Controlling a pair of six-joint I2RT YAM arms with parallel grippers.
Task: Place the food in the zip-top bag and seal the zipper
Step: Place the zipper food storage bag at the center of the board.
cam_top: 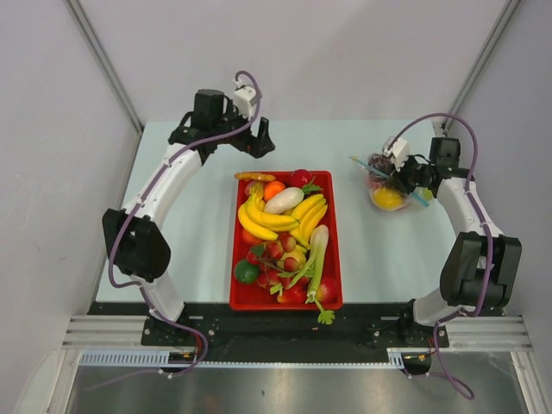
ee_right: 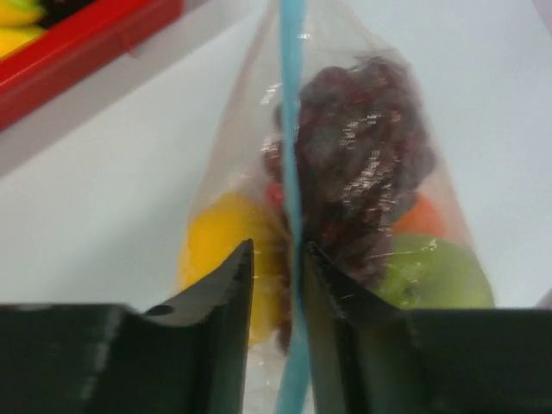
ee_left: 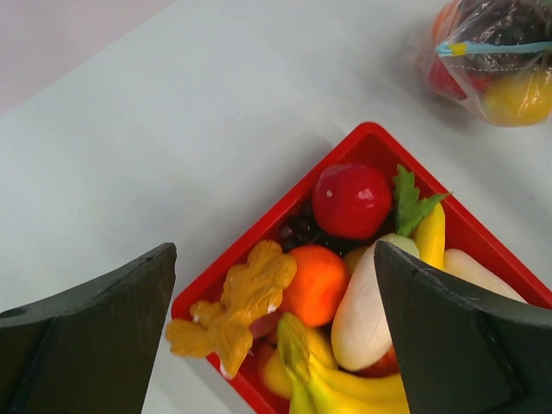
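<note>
Right wrist view alone shows the crinkly clear zip-top bag [ee_right: 345,112] close up. Its thin blue zipper [ee_right: 291,103] runs down centre frame between my right gripper's [ee_right: 276,285] narrowly parted fingers. Inside are knobbly purple grapes [ee_right: 362,147], a glossy lemon [ee_right: 220,241] and a green pear [ee_right: 435,276]. Left wrist view shows my left gripper [ee_left: 274,259] spread wide over the red tray [ee_left: 341,151].

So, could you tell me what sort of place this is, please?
Probably a robotics lab test cell, not a kitchen: plain white panel walls with metal frame struts, a pale green table, and glossy plastic toy fruit in a red rectangular tray.
</note>
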